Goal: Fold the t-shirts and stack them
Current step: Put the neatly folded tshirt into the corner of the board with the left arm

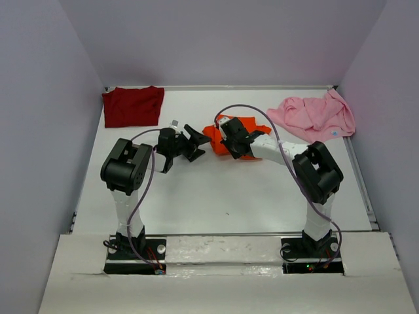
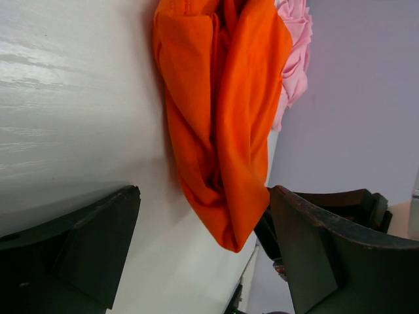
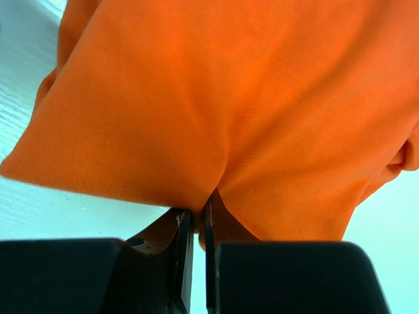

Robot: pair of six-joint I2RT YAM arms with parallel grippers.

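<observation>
Where the two arms meet over the middle of the white surface (image 1: pixel 229 196), the orange t-shirt (image 1: pixel 213 136) lies bunched, partly covered from above by the right arm's wrist. The right jaws are drawn narrow and hold a fold of this t-shirt: in the right wrist view the orange cloth (image 3: pixel 229 98) fills most of the frame and gathers to a pinch between the two dark fingers, with only a thin slit between them. The left jaws stand wide apart and hold nothing; they sit just to the left of the orange t-shirt, facing it. In the left wrist view the orange cloth (image 2: pixel 222 118) appears as a long folded bundle running down to a rounded end between the two spread fingers, close to the right-hand finger; whether it touches that finger cannot be told from this angle. The pale surface (image 2: pixel 65 98) shows beside the bundle. The maroon t-shirt (image 1: pixel 133 106) lies flat and roughly squared at the far left corner of the surface, well apart from both arms. The pink t-shirt (image 1: pixel 314 116) lies crumpled at the far right corner, and a part of it (image 2: pixel 296 46) is visible behind the orange bundle in the left wrist view.
</observation>
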